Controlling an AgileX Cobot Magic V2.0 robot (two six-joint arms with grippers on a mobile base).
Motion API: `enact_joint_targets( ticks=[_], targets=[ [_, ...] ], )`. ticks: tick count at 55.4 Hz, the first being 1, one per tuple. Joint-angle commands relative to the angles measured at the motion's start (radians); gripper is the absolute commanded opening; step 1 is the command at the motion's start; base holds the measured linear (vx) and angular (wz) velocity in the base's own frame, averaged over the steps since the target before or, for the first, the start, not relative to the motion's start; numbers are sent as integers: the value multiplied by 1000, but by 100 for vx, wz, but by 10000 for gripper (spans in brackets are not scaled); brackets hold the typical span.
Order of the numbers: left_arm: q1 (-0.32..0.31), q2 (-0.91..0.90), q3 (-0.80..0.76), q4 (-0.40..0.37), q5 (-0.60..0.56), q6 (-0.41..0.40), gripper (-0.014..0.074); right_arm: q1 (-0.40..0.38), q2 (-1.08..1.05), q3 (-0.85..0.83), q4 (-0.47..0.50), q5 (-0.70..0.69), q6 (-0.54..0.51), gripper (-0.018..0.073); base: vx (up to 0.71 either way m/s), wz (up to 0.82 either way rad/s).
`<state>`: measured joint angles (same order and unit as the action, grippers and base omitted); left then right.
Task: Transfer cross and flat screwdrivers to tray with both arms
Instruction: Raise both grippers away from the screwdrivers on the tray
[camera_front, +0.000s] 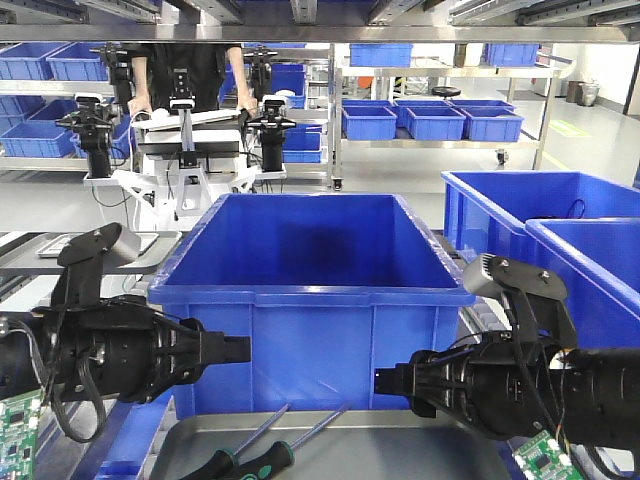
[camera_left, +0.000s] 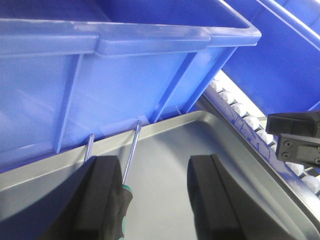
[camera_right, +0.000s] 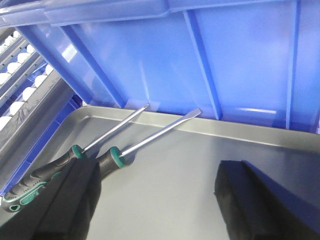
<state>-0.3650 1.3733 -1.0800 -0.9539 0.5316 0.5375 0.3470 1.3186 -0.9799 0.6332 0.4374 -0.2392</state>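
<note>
Both screwdrivers (camera_right: 107, 152) lie side by side in the grey tray (camera_right: 200, 170), tips resting against its far rim just below the big blue bin (camera_front: 310, 290) (the landmark here). The left gripper (camera_front: 238, 350) hovers at the bin's left, fingers (camera_left: 102, 197) spread and empty; the right gripper (camera_front: 385, 383) at its right, likewise released.

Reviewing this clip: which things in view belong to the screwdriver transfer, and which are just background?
Job items:
- two screwdrivers, both lying in the tray
- grey metal tray
- left gripper and right gripper, both open and empty

Just background:
- large blue bin behind the tray
- circuit boards at the lower corners
- roller conveyor
</note>
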Motion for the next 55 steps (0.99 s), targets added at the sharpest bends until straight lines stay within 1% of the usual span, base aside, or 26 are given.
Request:
enact_joint_targets(
  ticks=[1,13,15,19,22,24,27,31,34,39,42,43,46,47,51,55],
  targets=[
    [-4,-34,-35,-45,-39,-1,444,-1,-30,-29,20,-55,-4,540,0,0],
    [-4,-29,-35,-45,-43,-1,444,-1,-30,-29,20,-55,-4,540,0,0],
    [-4,-30,-32,-33,-44,-1,444,-1,-30,-29,20,-55,-4,540,0,0],
    [-5,-57,-15,63,-78,-3,429,-1,-30,-29,20,-55,-4,540,0,0],
    [-5,-95,25,137,-123,-32,395,-1,-30,-29,20,-55,-4,540,0,0],
    [-3,-139,78,188,-175,-76,352,-1,-30,-29,20,-55,-4,540,0,0],
    [5,-196,143,230,-237,-131,301,-1,-30,-29,20,-55,-4,540,0,0],
    [18,-275,242,272,-320,-182,221,-1,-30,-29,20,-55,-4,540,0,0],
    [21,-335,323,316,-381,-196,154,-1,-30,-29,20,-55,-4,540,0,0],
    [21,-455,451,427,-443,-201,45,-1,-30,-29,20,-55,-4,540,0,0],
    [27,-520,514,507,-463,-242,-8,-1,-30,-29,20,-55,-4,540,0,0],
    [30,-537,529,526,-468,-256,-9,-1,-30,-29,20,-55,-4,540,0,0],
    [48,-612,584,608,-489,-336,-8,-1,-30,-29,20,-55,-4,540,0,0],
    [54,-629,604,625,-491,-355,-8,-1,-30,-29,20,-55,-4,540,0,0],
    [102,-719,669,719,-493,-453,-8,-1,-30,-29,20,-55,-4,540,0,0],
    [149,-809,727,788,-493,-521,-8,-1,-30,-29,20,-55,-4,540,0,0]
  ],
)
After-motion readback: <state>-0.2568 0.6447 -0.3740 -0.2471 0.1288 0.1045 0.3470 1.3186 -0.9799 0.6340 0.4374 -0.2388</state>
